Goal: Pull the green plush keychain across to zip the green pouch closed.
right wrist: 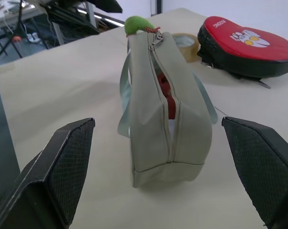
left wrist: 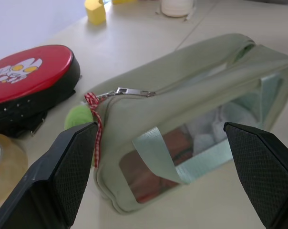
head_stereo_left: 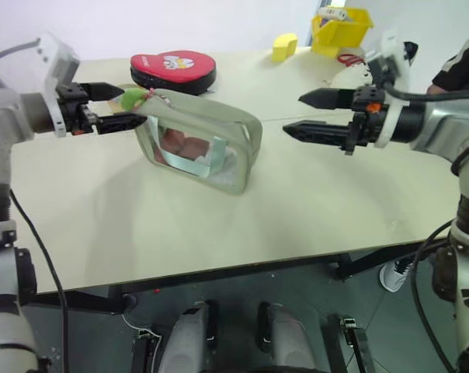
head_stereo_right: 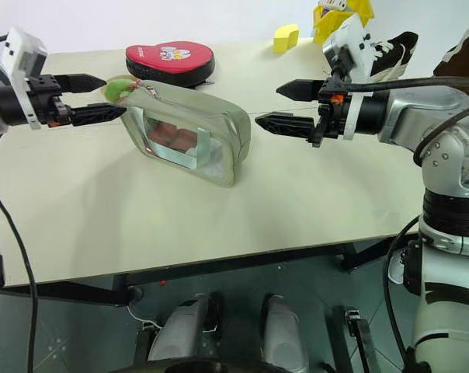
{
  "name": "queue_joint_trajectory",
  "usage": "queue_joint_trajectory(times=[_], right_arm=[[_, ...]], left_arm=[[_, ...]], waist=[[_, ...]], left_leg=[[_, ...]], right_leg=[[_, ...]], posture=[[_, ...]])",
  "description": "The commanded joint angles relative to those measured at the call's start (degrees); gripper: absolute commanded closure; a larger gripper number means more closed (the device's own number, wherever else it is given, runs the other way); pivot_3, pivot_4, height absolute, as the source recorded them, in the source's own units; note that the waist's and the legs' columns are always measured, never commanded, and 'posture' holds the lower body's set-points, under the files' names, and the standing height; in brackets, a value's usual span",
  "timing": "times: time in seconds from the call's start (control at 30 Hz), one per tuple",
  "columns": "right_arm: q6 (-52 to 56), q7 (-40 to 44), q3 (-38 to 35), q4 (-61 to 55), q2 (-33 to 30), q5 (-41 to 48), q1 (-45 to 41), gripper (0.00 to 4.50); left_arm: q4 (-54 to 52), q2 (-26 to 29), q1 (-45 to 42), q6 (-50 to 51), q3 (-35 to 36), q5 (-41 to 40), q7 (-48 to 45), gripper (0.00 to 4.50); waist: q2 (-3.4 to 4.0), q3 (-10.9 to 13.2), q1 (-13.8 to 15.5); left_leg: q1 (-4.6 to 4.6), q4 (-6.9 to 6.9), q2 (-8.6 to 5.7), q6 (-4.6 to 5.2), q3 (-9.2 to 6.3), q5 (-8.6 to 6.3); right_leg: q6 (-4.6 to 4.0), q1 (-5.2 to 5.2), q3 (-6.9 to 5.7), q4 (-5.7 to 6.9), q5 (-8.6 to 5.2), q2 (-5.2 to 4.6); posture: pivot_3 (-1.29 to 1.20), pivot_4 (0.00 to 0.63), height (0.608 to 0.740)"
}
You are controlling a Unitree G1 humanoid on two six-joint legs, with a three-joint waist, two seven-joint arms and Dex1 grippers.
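Two black grippers, left gripper [head_stereo_left: 119, 106] and right gripper [head_stereo_left: 300, 113], stand open beside the soft green pouch [head_stereo_left: 211, 132]; the fuzzy round green plush keychain [head_stereo_left: 131, 99] sits just beyond the tip of one left finger.

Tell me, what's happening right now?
Both grippers open, left gripper by green plush keychain, right gripper clear. Green pouch unzipped. Nothing blocking.

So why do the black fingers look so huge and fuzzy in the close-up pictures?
In the left wrist view the fingers sit right by the lens, so they loom large and soft-edged while the green pouch stays sharp. The same happens in the right wrist view.
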Motion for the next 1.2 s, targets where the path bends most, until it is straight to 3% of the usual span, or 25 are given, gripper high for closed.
queue_joint_trajectory(times=[0.03,0.3,0.43,0.77,0.97,1.07,1.2], right_arm=[[-1.93,-0.78,0.05,-0.68,-0.15,-0.87,-0.16,0.06],[-4.64,-1.66,3.07,0.66,0.77,-3.41,-1.55,0.06],[-5.35,-2.7,7.11,2.37,5.43,-4.76,-5.96,0.06],[-12.64,0.55,18.02,11.62,14.42,-12.49,-11.71,0.06],[-19.82,2.84,21.98,19.65,17.49,-18.95,-12.88,0.06],[-22.62,5.62,23.75,20.67,17.45,-21.27,-12.17,0.88],[-30.18,9.03,26.31,22.54,15.75,-26.74,-12.04,3.03]], left_arm=[[-2.51,0.81,-0.3,-0.09,1.87,-0.75,0.45,0.0],[-1.04,0.47,-0.52,-2.05,2.34,0.32,3.78,0.0],[-0.99,0.09,-2.3,1.36,3.68,-2.3,4.35,0.0],[-21.65,4.47,3.99,14.09,5.11,-14.73,-2.05,0.0],[-27.08,5.81,5.21,16.28,6.47,-17.85,-0.47,0.0],[-27.44,6.76,5.33,16.27,6.85,-18.09,0.18,0.0],[-26.89,7.47,6.41,15.2,7.41,-17.57,0.9,0.0]], waist=[[0.0,0.0,0.12],[0.0,0.0,0.03],[0.0,0.0,-0.35],[0.01,0.0,-0.23],[0.01,0.0,-0.12],[0.01,0.01,-0.17],[0.02,0.01,-0.24]], left_leg=[[0.0,0.0,0.0,0.0,0.0,0.0],[-0.13,0.03,0.0,0.0,0.02,0.02],[-0.16,0.08,0.01,0.08,0.05,0.11],[-0.22,0.15,-0.03,0.14,0.09,0.14],[-0.17,0.29,-0.03,0.14,0.01,0.13],[-0.17,0.29,-0.03,0.14,0.01,0.14],[-0.13,0.29,-0.02,0.14,0.02,0.15]], right_leg=[[0.0,-0.01,0.0,0.0,0.0,-0.01],[-0.03,-0.14,0.0,0.03,0.04,0.02],[-0.02,-0.21,0.01,0.17,0.05,0.08],[0.19,-0.21,0.0,0.24,0.16,0.22],[0.03,-0.09,-0.04,0.26,0.06,0.3],[0.2,-0.09,-0.04,0.29,0.15,0.34],[0.23,-0.07,-0.04,0.31,0.15,0.38]], posture=[[0.0,0.15,0.74],[0.0,0.15,0.74],[0.0,0.15,0.74],[0.0,0.15,0.74],[0.0,0.15,0.74],[0.0,0.15,0.74],[0.0,0.15,0.74]])
